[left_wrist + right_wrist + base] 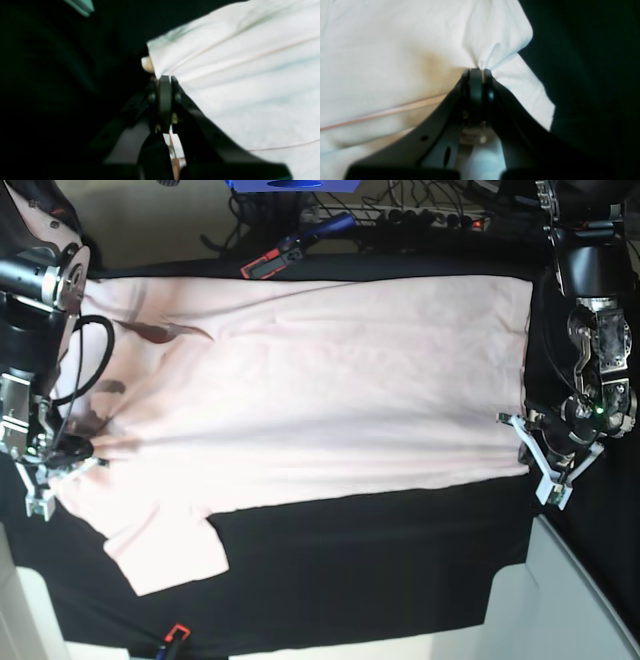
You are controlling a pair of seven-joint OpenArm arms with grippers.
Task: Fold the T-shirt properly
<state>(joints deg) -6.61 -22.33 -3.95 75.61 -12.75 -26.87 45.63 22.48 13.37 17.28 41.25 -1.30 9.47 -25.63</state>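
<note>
The pale pink T-shirt (320, 400) lies spread sideways on the black table cloth (360, 560), plain side up, with dark print showing through near its left end. One sleeve (165, 545) sticks out toward the front left. My left gripper (525, 442) is at the shirt's right edge, shut on the fabric; the left wrist view shows its tips (163, 80) pinching the shirt's edge (237, 75). My right gripper (80, 452) is at the shirt's left end, shut on a bunched fold (492, 50), as its tips (477, 71) show in the right wrist view.
A red-and-black hand tool (272, 262) and cables (420, 218) lie along the back edge. A small red-and-black item (175, 635) sits at the front edge. White surface (585, 600) shows past the cloth at the front right.
</note>
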